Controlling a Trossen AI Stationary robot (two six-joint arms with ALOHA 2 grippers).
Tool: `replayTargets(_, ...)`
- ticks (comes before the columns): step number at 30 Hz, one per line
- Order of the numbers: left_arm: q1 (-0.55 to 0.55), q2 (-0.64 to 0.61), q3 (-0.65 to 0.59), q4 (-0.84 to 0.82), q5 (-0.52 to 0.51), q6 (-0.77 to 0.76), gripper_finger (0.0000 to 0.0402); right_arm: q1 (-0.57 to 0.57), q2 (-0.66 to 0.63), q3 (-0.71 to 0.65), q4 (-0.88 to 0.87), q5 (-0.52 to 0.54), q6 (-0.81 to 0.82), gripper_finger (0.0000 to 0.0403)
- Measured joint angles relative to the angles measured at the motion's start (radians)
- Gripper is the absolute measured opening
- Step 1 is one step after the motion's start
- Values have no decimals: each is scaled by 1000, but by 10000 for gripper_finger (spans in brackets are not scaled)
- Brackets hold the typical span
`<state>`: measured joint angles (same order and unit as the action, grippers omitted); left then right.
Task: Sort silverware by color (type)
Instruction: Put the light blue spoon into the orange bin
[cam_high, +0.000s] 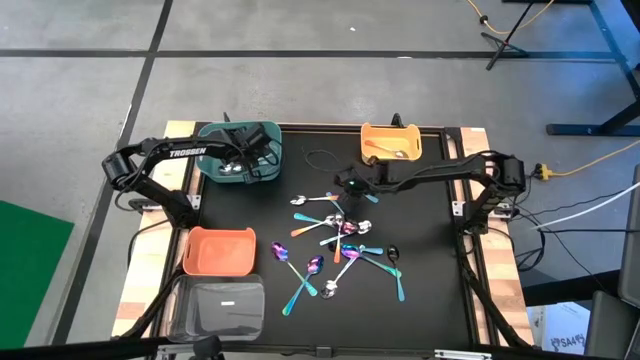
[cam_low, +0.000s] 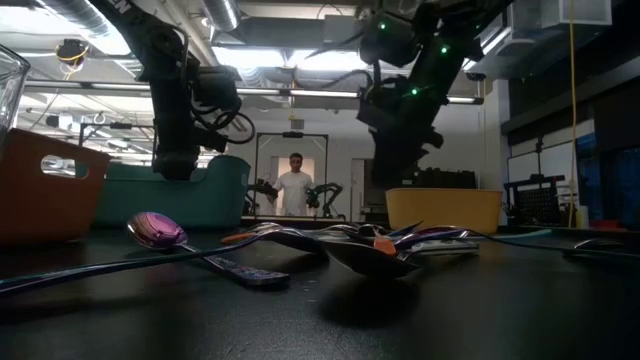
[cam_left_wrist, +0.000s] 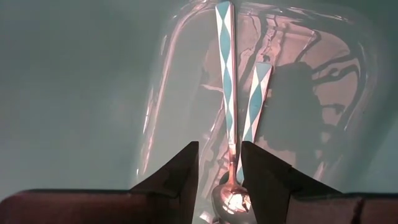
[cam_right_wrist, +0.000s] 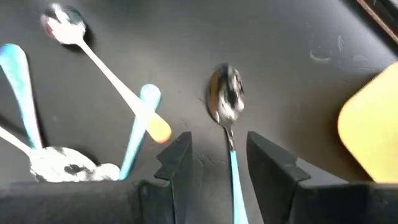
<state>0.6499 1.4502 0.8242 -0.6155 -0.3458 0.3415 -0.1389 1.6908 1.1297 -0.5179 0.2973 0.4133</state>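
Observation:
Several small spoons (cam_high: 340, 245), silver, teal, purple and orange, lie scattered on the black mat. My left gripper (cam_left_wrist: 219, 149) hangs open inside the teal bin (cam_high: 240, 150). A spoon with a teal-and-white diamond handle (cam_left_wrist: 225, 74) lies on the bin floor between its fingers, touching neither, and a second one (cam_left_wrist: 255, 106) lies beside it. My right gripper (cam_right_wrist: 219, 140) stands open over the mat near the pile's far end (cam_high: 352, 188). Its fingers straddle the teal handle of a silver-bowled spoon (cam_right_wrist: 225, 99) that lies flat; no finger touches it.
A yellow bin (cam_high: 390, 142) stands at the far edge right of centre, holding a spoon. An orange bin (cam_high: 218, 250) and a clear bin (cam_high: 218, 305) stand at the near left. A thin cord (cam_high: 320, 160) loops out from my right gripper above the mat. A person (cam_low: 295, 185) stands far behind the table.

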Motion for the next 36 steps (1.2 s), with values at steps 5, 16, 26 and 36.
replayTargets(5,0,0,0,0,0,-1,114,-13,46,0,-18,0,0,138)
replayTargets(16,-3,-1,0,4,14,-1,114,-75,144,0,-8,-48,0,138)
replayTargets(26,-4,-1,0,4,23,-1,114,-102,166,1,-9,-72,-3,138)
replayTargets(36,-4,-1,0,3,23,-1,114,-104,202,5,-4,-110,-3,138)
